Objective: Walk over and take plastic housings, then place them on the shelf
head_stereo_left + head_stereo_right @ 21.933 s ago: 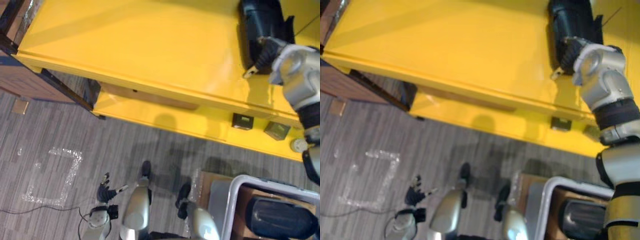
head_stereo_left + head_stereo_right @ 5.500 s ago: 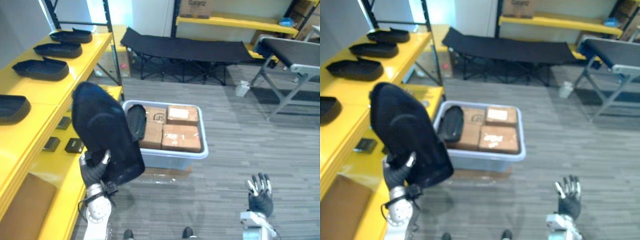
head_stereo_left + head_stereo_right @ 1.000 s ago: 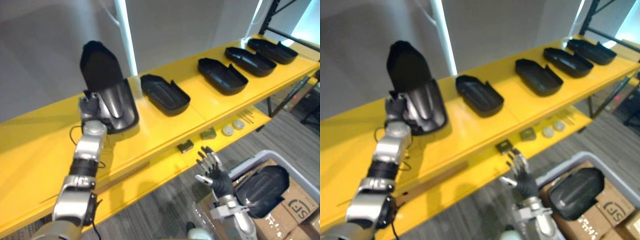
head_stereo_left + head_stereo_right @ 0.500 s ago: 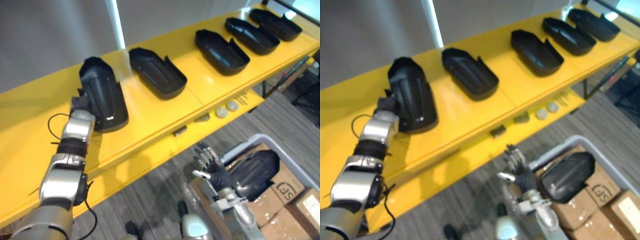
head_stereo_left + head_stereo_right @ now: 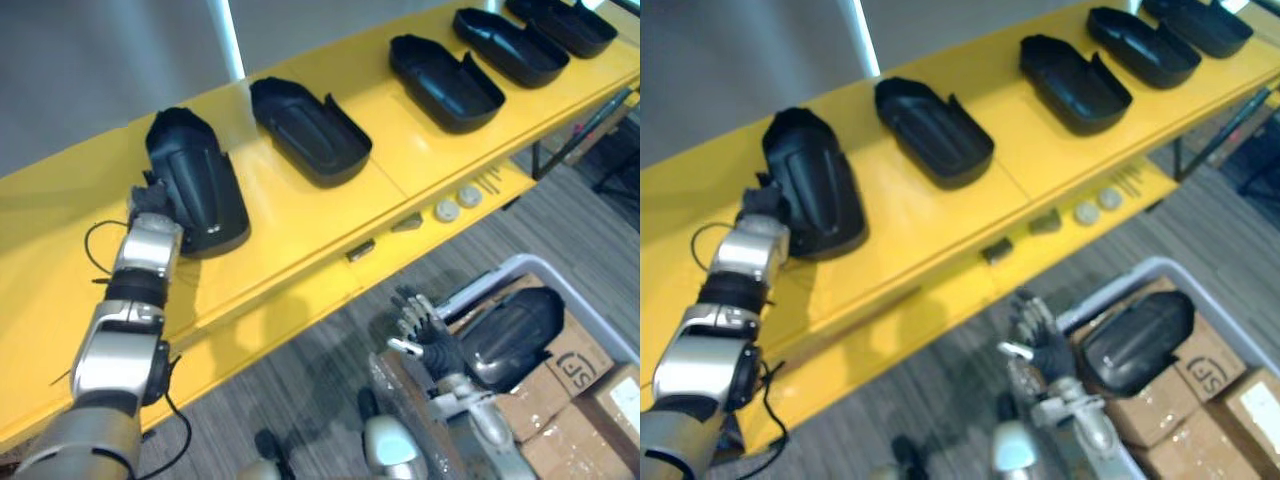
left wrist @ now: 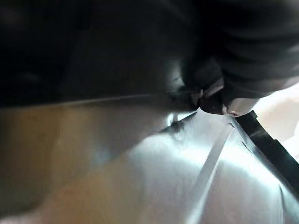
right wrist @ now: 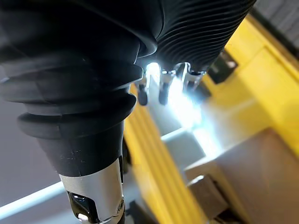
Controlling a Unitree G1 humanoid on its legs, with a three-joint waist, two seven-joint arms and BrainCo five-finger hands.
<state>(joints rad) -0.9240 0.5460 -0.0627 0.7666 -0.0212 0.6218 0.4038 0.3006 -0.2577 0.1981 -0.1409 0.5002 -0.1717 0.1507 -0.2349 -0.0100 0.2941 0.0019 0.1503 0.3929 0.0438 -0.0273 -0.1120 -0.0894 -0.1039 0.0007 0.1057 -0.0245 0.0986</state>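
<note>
The left robot hand [image 5: 150, 202] is up against the left side of a black housing [image 5: 195, 185]. Its fingers are closed on the edge of the housing and grip it. The housing lies on the yellow shelf [image 5: 290, 225], at the left end of a row. Four other housings [image 5: 310, 130] lie to its right, each a little apart from the next.

The right robot hand [image 5: 425, 335] hangs low with its fingers spread and holds nothing. Just beside it is a bin [image 5: 480, 280]. One more bin housing [image 5: 510, 335] lies in there, on top of some boxes [image 5: 590, 400].

So a good part of the job looks done. This housing seems to be set down, and the left robot hand likely just has to let go and pull away. The one in the bin is yet to be picked up and put on the shelf.
</note>
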